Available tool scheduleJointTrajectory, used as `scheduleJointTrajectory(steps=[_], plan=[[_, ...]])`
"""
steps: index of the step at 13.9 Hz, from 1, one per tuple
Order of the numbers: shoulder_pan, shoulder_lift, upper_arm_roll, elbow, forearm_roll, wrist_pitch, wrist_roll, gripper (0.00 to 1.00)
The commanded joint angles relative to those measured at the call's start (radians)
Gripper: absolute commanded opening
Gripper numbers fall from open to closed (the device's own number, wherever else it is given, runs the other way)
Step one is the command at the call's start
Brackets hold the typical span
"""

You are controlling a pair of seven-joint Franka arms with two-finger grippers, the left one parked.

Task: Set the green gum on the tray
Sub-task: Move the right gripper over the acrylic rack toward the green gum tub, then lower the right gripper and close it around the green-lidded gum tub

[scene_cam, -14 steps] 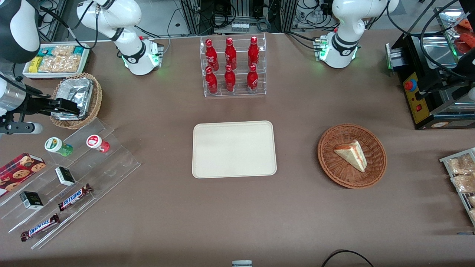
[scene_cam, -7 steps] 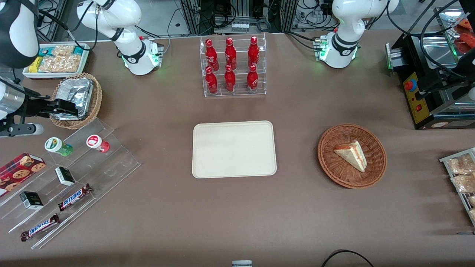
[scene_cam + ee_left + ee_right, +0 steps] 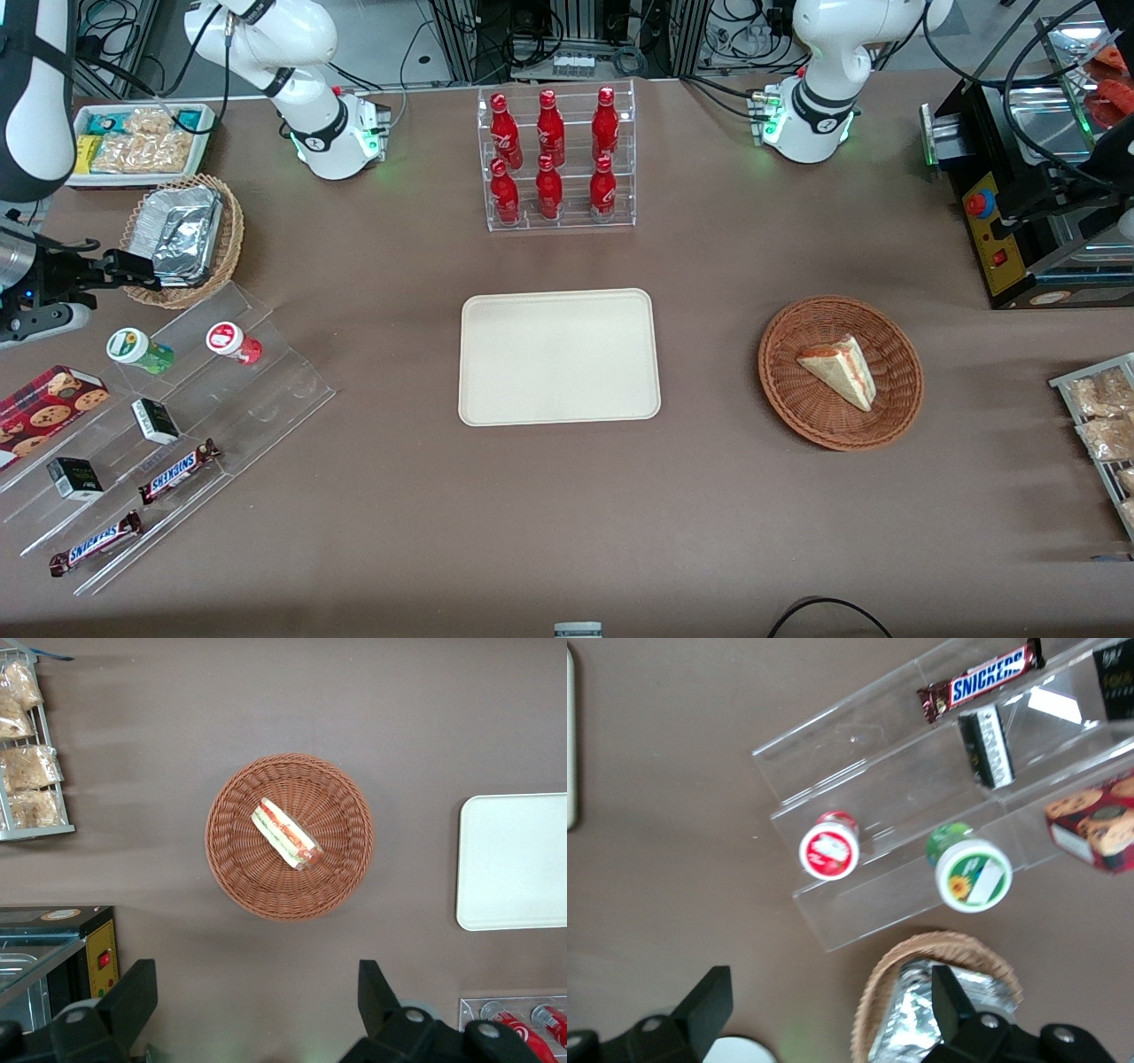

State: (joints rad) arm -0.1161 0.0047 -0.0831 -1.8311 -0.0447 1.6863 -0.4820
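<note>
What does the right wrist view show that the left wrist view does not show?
Only the right wrist view shows the green gum and the red gum on the clear stepped rack, a Snickers bar, and the open pincer above the table near the foil-filled basket. Only the left wrist view shows the sandwich in its wicker basket and red bottles. Both show an edge of the tray.

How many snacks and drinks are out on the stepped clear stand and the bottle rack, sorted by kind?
Red bottles: 6
Snickers bars: 2
Small dark boxes: 2
Gum canisters: 2, the green gum and a red canister
Total: 12
The tray holds nothing, and the end effector is open above the foil basket.
</note>
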Motion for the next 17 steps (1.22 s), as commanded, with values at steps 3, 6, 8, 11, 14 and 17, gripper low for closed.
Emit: scheduleJointTrajectory(steps=[3,6,8,11,14,17], plan=[[-0.056,0.018,0.002,-0.04,-0.052,0.133,-0.248,1.0],[-0.088,0.064,0.003,-0.04,-0.055,0.191,-0.39,1.0],[-0.112,0.086,0.005,-0.04,-0.043,0.219,-0.449,1.0],[-0.123,0.104,0.005,-0.051,-0.029,0.253,-0.501,1.0],[-0.149,0.112,0.005,-0.092,0.006,0.309,-0.55,1.0],[-0.154,0.113,0.005,-0.138,0.008,0.372,-0.561,1.0]])
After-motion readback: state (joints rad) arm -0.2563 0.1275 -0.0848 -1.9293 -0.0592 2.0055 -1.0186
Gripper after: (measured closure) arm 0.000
